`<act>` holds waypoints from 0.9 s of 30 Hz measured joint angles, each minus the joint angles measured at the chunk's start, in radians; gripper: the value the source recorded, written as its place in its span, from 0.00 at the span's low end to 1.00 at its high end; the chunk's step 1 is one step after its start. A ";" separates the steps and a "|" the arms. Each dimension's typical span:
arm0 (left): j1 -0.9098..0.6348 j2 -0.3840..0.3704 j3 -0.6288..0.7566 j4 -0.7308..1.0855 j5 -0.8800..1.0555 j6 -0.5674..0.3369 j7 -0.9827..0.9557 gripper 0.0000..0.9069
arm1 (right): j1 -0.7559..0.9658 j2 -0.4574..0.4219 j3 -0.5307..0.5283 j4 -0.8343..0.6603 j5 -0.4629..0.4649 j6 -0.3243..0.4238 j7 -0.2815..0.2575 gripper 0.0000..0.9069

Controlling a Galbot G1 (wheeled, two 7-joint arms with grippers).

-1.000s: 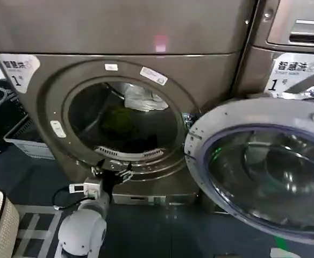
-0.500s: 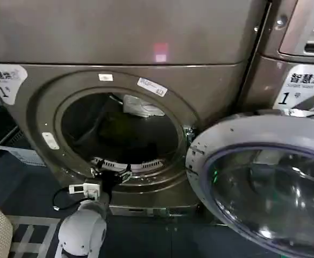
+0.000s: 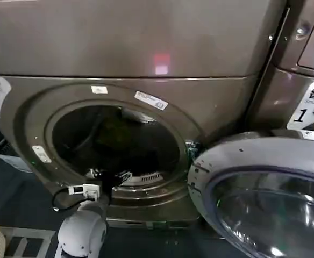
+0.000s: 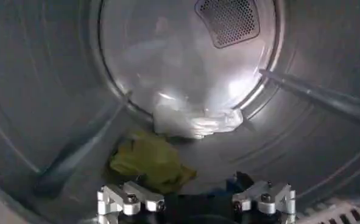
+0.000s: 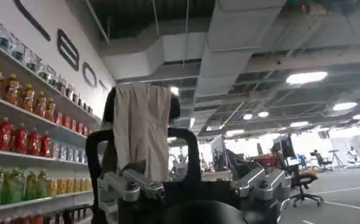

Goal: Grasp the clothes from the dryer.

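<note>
1. Right, nearest to me in the head view, my left gripper (image 3: 109,176) sits at the lower lip of the dryer (image 3: 146,48) porthole, arm reaching up from below, with the glass door (image 3: 264,199) swung open to the right.
2. From the left wrist camera, the left gripper (image 4: 195,201) has its jaws spread wide with nothing between them, pointing straight into the drum.
3. Just beyond the jaws and a touch toward the left finger, the yellow-green cloth (image 4: 150,161) lies crumpled on the drum floor. That's the nearest piece I can see clearly.
4. A dark piece (image 4: 239,181) seems to sit close by the right finger, though I can't make it out well.
5. Farther in, against the back wall, the white cloth (image 4: 195,122) stretches crosswise to my approach, its long side running side to side.
6. My read: the left arm is the only one placed for this. A short push forward and down should put the yellow-green cloth between the fingers.
7. My right gripper (image 5: 195,185) is parked away from the machine, facing the room, jaws apart and holding nothing.
</note>
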 measured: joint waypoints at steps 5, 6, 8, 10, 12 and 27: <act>-0.032 -0.001 -0.012 0.028 0.011 0.000 0.009 1.00 | 0.002 -0.004 -0.002 0.003 -0.005 0.001 0.000 1.00; -0.040 0.001 -0.013 0.035 0.013 0.000 0.012 1.00 | 0.003 -0.005 -0.004 0.005 -0.006 0.001 0.000 1.00; -0.060 0.004 -0.013 0.056 0.021 0.000 0.020 1.00 | 0.005 -0.007 -0.006 0.005 -0.008 0.002 0.000 1.00; -0.083 0.003 -0.013 0.080 0.031 0.000 0.028 1.00 | 0.010 -0.007 -0.011 0.005 -0.011 0.005 0.000 1.00; -0.110 0.005 -0.013 0.111 0.045 0.000 0.040 1.00 | 0.015 -0.009 -0.017 0.005 -0.015 0.006 0.000 1.00; -0.366 0.017 -0.034 0.369 0.277 0.000 0.284 1.00 | 0.027 -0.021 -0.038 0.007 -0.025 0.006 0.000 1.00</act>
